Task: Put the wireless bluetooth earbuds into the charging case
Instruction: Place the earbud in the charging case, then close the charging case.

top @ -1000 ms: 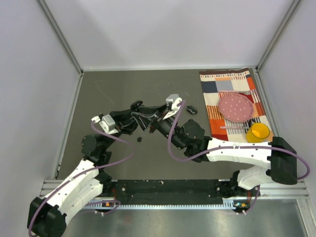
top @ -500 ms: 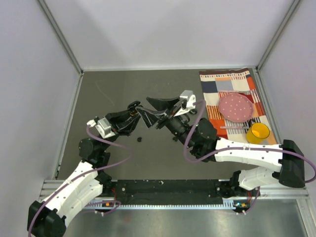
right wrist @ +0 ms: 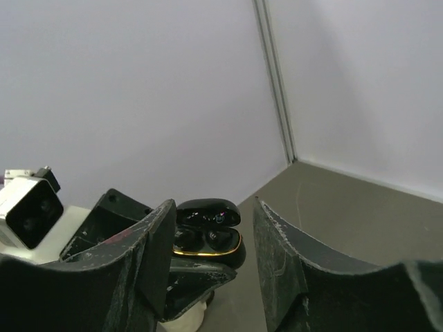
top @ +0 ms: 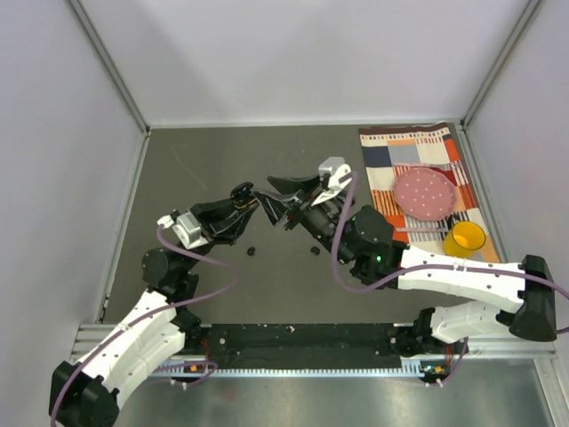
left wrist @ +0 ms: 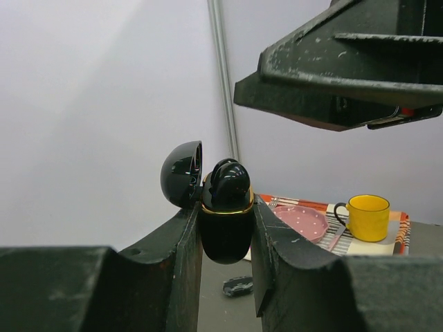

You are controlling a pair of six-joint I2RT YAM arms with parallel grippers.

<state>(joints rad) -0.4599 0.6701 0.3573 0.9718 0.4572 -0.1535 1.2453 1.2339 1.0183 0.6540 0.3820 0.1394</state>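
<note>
Left wrist view: left claw [left wrist: 225, 209] is clenched on the upright charging case [left wrist: 225, 238], its lid [left wrist: 181, 173] open. The right claw [right wrist: 213, 204] is released and faces the case. No earbuds sit inside the case. Two lie on the counter [top: 204, 169] near the claws.

Charging case [left wrist: 225, 221]: glossy black, thin gold band round the rim
Earbuds [top: 252, 251]: black
Mug [top: 464, 238]: bright yellow
Plate [top: 425, 193]: pink, dotted with small white spots
Cloth [top: 391, 160]: patchwork of orange, navy, cream and red, some blocks striped
Bench [top: 222, 160]: dull grey-brown
Arms [top: 147, 329]: white shells, black joints, purple cables
Walls [top: 293, 53]: pale grey-white
</note>
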